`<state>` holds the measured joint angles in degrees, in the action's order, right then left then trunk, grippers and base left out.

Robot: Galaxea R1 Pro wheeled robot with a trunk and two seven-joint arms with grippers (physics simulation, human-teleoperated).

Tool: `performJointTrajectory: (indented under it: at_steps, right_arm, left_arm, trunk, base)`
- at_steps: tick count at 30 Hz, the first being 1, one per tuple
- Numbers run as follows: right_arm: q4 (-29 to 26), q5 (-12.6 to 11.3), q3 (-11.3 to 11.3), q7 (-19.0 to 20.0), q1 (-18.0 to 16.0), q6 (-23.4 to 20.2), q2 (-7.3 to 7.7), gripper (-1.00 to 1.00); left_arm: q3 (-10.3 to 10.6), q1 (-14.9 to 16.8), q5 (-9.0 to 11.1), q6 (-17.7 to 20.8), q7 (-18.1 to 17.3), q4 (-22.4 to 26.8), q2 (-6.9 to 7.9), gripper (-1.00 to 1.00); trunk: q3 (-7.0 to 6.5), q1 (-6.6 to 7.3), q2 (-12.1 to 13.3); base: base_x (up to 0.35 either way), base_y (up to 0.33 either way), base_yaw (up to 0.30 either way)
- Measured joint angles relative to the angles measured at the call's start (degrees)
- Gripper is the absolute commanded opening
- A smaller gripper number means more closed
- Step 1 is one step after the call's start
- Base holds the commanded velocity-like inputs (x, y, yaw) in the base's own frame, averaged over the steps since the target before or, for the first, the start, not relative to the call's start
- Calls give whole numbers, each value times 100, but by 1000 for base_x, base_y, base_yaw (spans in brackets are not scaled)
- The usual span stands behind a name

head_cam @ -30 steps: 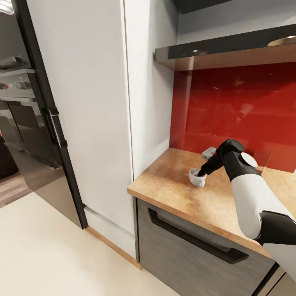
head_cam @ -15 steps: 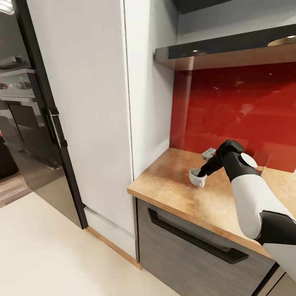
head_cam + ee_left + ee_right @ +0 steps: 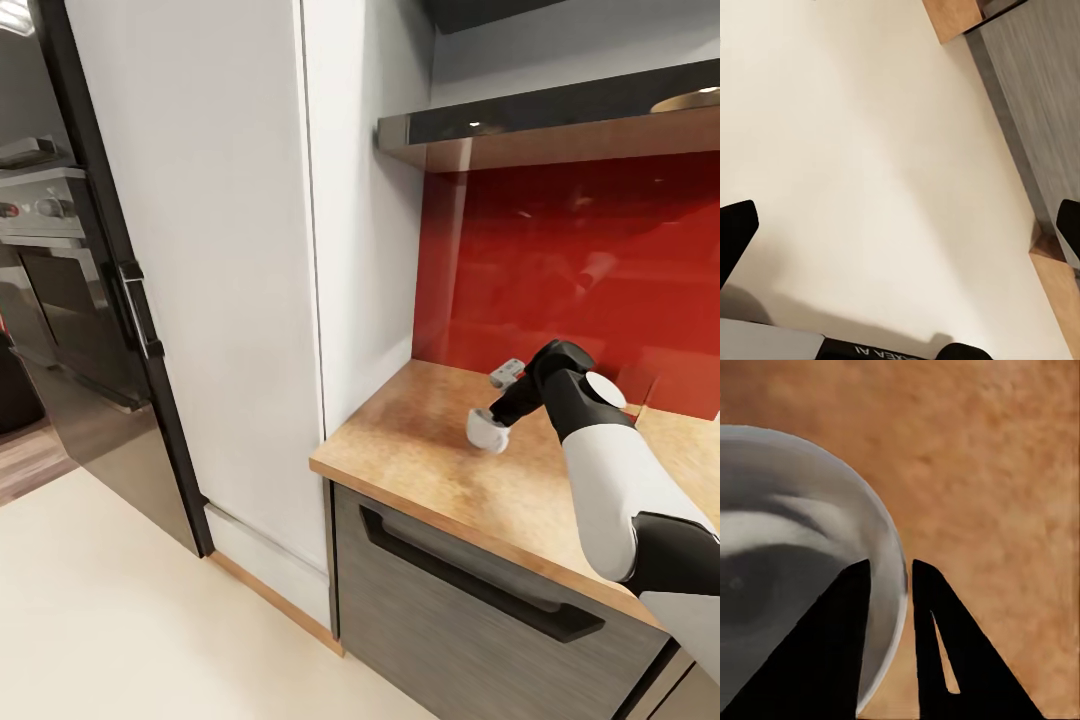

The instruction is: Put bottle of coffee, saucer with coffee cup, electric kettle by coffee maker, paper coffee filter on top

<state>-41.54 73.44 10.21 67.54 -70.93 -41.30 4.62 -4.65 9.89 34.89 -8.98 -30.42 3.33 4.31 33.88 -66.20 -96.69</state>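
The small white coffee cup sits tipped on the light-wood kitchen countertop, close to its left end. My right gripper reaches down onto it from the right. In the right wrist view the cup fills one side, and my right gripper is shut on its rim, with one black finger inside the bowl and the other finger outside. My left gripper hangs open over pale floor, its fingertips far apart with nothing between them.
A tall white cabinet panel bounds the counter's left end, with a black door and handle beyond it. A red backsplash and a dark wall shelf stand behind. Below is a grey drawer front.
The cup stood upright with its opening showing; now it is tipped over and shifted slightly right in the right gripper's pinch. The arm has barely moved.
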Motion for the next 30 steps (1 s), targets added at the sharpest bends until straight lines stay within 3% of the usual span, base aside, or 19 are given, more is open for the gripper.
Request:
performJointTrajectory:
  at_steps: [20, 30]
  right_arm:
    - [6, -13, 0, -7, 0, 56, 0, -100]
    - [-30, -63, 4, 8, 4, -27, -2, -100]
  left_arm:
    - [0, -1, 0, 0, -32, 1, 0, 100]
    - [0, 0, 0, 0, -29, 1, 0, 100]
  trunk:
    - [0, 0, 0]
    - [-178, 219, 400]
  base:
    - [0, 0, 0]
    - [0, 0, 0]
